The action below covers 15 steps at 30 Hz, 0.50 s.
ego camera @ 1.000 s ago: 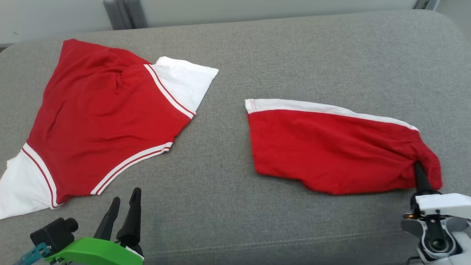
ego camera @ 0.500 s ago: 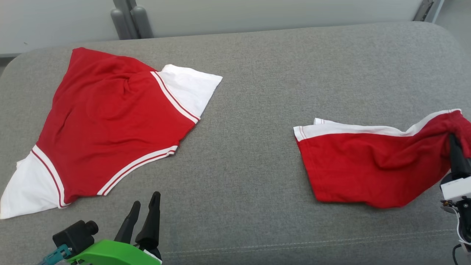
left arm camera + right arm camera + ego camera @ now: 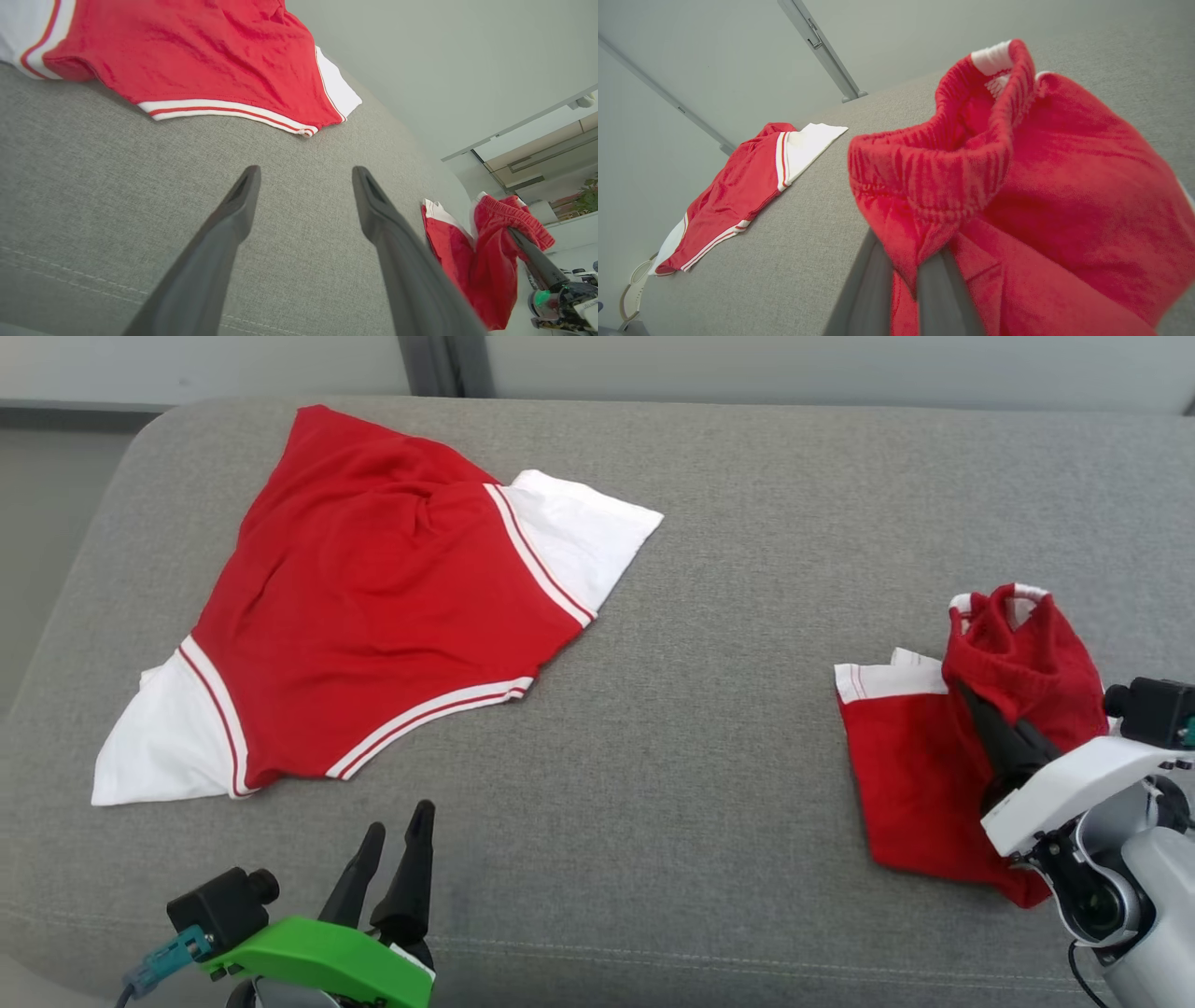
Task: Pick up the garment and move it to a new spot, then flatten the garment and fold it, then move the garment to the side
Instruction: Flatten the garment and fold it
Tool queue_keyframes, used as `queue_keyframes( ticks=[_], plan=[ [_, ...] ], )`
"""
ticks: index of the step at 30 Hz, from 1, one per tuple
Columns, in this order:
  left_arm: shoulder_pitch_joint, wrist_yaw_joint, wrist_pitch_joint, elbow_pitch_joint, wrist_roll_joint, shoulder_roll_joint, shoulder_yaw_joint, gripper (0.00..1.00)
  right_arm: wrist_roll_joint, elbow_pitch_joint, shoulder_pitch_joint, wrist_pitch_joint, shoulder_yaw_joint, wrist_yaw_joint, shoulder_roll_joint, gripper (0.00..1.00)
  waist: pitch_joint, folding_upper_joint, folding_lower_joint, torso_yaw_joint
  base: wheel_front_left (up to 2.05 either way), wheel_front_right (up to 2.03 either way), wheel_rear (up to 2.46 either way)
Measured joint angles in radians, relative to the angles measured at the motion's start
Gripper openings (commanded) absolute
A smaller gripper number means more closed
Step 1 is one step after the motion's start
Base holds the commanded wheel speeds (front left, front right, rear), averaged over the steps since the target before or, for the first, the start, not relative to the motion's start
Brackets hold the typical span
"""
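Between the fingertips of the right gripper (image 3: 976,705) a fold of the elastic waistband (image 3: 934,158) of the red shorts (image 3: 1027,653) is pinched. The jaws are closed so tightly on the cloth that no gap can be seen between them. Just beyond the tips the waistband is bunched into an open loop, and a patch of white trim is shown at its far edge. From the jaws the rest of the garment is let down steeply, so its long axis is judged to run from the raised waistband to the leg hems. The hems are spread on the grey cushion (image 3: 728,709) below the jaws, on the side toward the other arm. The shorts are thus only partly lifted, and the fold step is taken to be in hand. The coming move is judged to turn on that hem end: if the jaws are carried on toward it, the waistband can be expected to be laid over it, folding the shorts shorter. The right arm is plainly the nearer, being already fastened to the garment. Well apart, across bare cushion, the left gripper (image 3: 400,819) is held with its jaws spread wide and nothing between them. A red-and-white shirt (image 3: 392,607) is spread ahead of those open tips, untouched by them.
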<state>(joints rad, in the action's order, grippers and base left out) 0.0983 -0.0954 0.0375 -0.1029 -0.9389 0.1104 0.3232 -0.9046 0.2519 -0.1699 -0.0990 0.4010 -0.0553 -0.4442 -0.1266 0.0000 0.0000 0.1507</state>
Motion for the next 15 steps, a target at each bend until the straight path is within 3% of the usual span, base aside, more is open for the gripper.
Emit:
queue_keyframes(
  ticks=[8,15],
  plan=[
    [-0.003,0.008,0.024,0.042,-0.027,-0.003,-0.024,1.00,0.011,-0.001,0.008,0.098,0.074,0.023,0.012,0.00,0.009,0.0000,0.0000,0.065,0.00,0.00,0.00],
    [-0.003,0.008,0.039,0.060,-0.028,-0.002,-0.050,1.00,0.043,-0.024,0.012,0.163,0.127,0.029,0.011,0.00,0.021,0.0000,0.0000,0.046,0.00,0.00,0.00]
  ],
)
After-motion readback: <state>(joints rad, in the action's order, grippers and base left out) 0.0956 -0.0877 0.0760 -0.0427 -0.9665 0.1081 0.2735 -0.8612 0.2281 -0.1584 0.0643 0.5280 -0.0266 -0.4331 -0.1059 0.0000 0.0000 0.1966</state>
